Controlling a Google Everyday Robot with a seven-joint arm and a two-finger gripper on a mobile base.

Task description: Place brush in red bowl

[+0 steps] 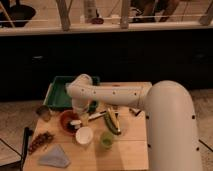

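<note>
The red bowl point(65, 120) sits on the wooden table point(125, 150), left of centre, behind the white bowl point(84, 135). My gripper point(78, 119) hangs from the white arm point(115, 95) over the red bowl's right rim. A pale object, possibly the brush point(75, 122), lies at the bowl's right edge under the gripper; I cannot tell whether it is held. A green cup point(106, 139) stands right of the white bowl.
A green tray point(59, 95) lies at the back left. A small metal cup point(43, 112) stands at the left edge. A green and yellow corn cob point(112, 121), a brown bunch point(40, 142) and a grey cloth point(54, 156) lie on the table.
</note>
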